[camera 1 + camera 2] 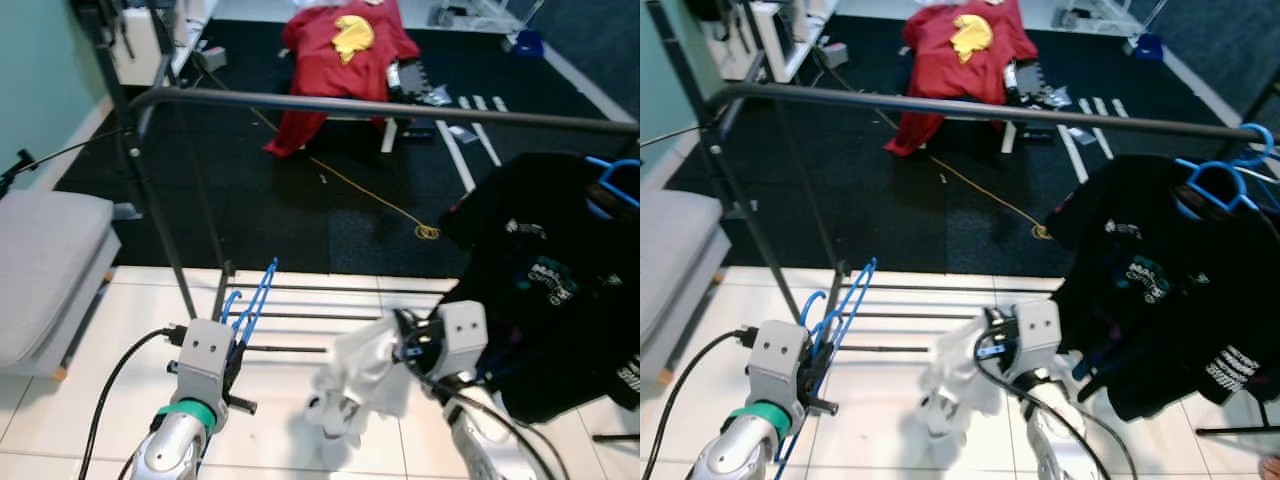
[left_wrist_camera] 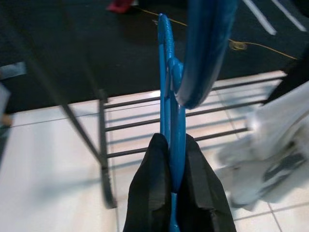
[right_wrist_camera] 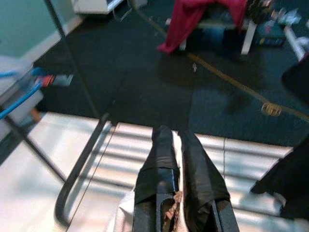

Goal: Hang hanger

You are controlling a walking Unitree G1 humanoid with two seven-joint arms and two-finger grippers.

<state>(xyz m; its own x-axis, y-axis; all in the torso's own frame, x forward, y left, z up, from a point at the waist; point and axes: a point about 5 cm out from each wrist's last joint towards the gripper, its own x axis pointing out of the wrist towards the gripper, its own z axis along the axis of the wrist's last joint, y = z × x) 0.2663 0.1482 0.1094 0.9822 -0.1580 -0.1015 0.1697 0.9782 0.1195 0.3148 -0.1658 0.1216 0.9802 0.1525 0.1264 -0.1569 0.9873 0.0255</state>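
Left wrist view has my left gripper (image 2: 175,145) clamped on the blue hanger (image 2: 170,96). My right gripper (image 3: 176,137) pinches white cloth (image 1: 365,375), below the rail (image 1: 380,105).

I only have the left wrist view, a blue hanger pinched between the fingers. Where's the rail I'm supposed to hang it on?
Observer: The dark rail runs across above and ahead of the left gripper, which holds the blue hanger low, over the rack's bottom bars.
Operator: Is anything already on that rail?
Observer: Yes, a black T-shirt hangs on another blue hanger toward the rail's right end; the left stretch is bare.
Operator: What's that white blur beside me?
Observer: A white garment, pinched in the right gripper and drooping toward the tiled floor.
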